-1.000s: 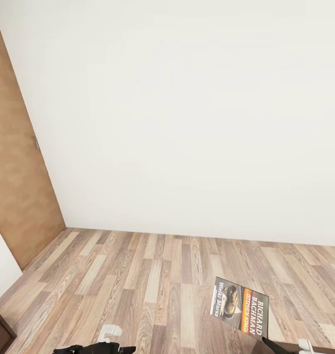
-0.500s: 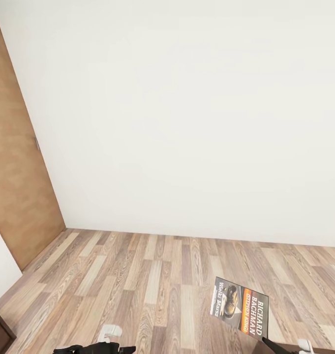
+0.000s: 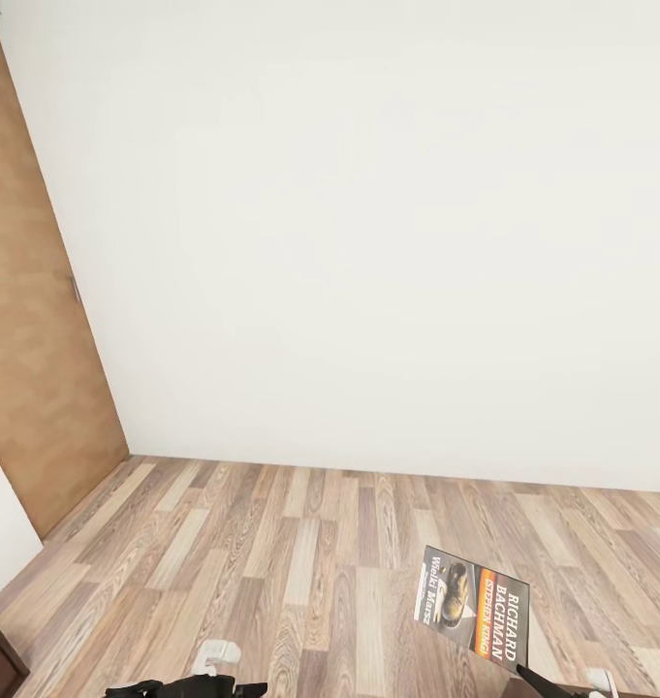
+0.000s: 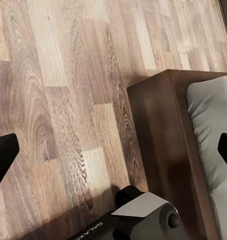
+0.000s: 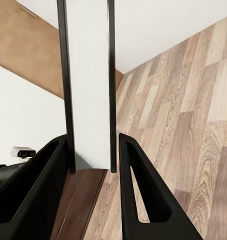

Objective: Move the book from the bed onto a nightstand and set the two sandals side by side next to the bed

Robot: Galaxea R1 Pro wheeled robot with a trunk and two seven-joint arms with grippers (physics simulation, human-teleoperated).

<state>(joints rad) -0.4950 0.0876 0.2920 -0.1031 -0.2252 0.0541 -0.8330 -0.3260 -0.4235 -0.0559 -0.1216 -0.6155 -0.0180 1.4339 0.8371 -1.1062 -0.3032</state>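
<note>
The wall [image 3: 368, 223] filling the upper part of the head view was plain white. At the left edge a door [image 3: 29, 339] was warm mid-brown with a faint wood grain. Across the bottom the floor [image 3: 300, 562] showed planks in mixed pale beige, tan and darker brown, with strong dark grain swirls. At lower right the book [image 3: 470, 604] had a dark cover with an orange band and white letters. In the left wrist view the bed [image 4: 166, 150] frame at right was dark reddish brown and its mattress pale grey. In the right wrist view the fingers [image 5: 136, 200] were black.
</note>
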